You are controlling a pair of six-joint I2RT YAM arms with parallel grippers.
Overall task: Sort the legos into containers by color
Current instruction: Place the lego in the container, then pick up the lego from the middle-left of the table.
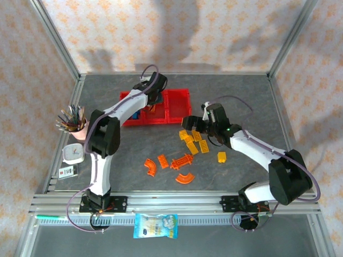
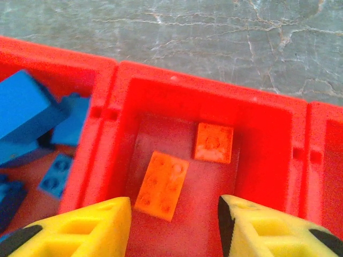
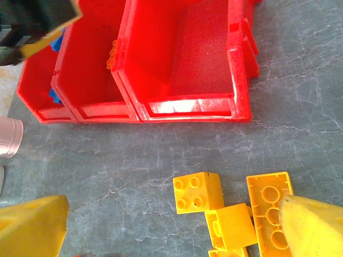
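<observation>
- Left gripper (image 2: pixel 174 214), jaws apart and empty, above two orange bricks (image 2: pixel 161 184) in the middle compartment of the red tray (image 2: pixel 209 91).
- Right gripper (image 3: pixel 172 209), jaws spread wide, over yellow bricks (image 3: pixel 198 193) at the tray's 5 o'clock.
- Probably light, rigid, slick: pinch the flat sides.

Left arm (image 1: pixel 126 107) overhangs tray (image 1: pixel 178 104); pen cup (image 1: pixel 75 124) perhaps touching its elbow.

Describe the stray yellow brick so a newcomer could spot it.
Find the red tray at the back of the table. In front of its right end lies a cluster of yellow bricks. The stray yellow brick sits alone right of them, touching none.
</observation>
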